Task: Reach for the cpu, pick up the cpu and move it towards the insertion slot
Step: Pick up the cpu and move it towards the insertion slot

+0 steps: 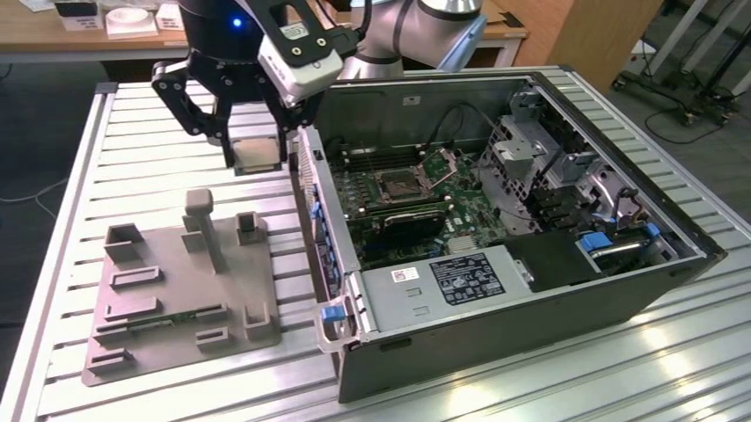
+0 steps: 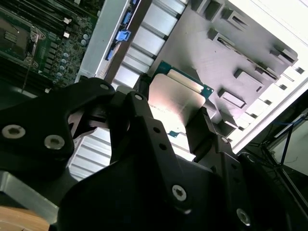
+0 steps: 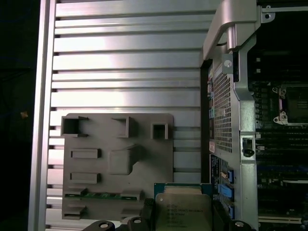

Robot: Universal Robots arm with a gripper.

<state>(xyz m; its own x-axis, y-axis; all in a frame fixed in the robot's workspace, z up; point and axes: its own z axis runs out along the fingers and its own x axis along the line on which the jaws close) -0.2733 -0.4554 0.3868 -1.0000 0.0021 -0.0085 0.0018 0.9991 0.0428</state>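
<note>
1. The pincer (image 1: 257,151) is pinching the cpu (image 1: 258,158): one black finger on each side of the chip, holding it by opposite edges.
2. In the exterior view the cpu hangs over the slatted metal counter (image 1: 141,167). It's clear of the grey tray (image 1: 176,281) and just beside the open computer case (image 1: 528,338), on the exterior view's left of the case wall.
3. In the second wrist view you get the silvery top of the cpu (image 2: 175,103) with its green edge peeking out, black fingers (image 2: 207,130) snug against it. The tray (image 2: 211,57) and the counter slats are behind it, so the chip is up off both.
4. In the first wrist view the cpu (image 3: 184,211) shows flat side up, with the tray (image 3: 144,144) beyond it and the case's perforated side panel (image 3: 222,110) next to it.
5. The insertion slot (image 1: 405,183) sits inside the case on the green board, with its metal flap (image 1: 444,163) tipped up and the dark square socket exposed. The cpu is well apart from it, outside the case.
6. The socket (image 3: 294,103) also shows in the first wrist view, past the case frame.
7. A narrow green memory stick (image 1: 176,318) lies in one of the tray's slots, untouched.
</note>
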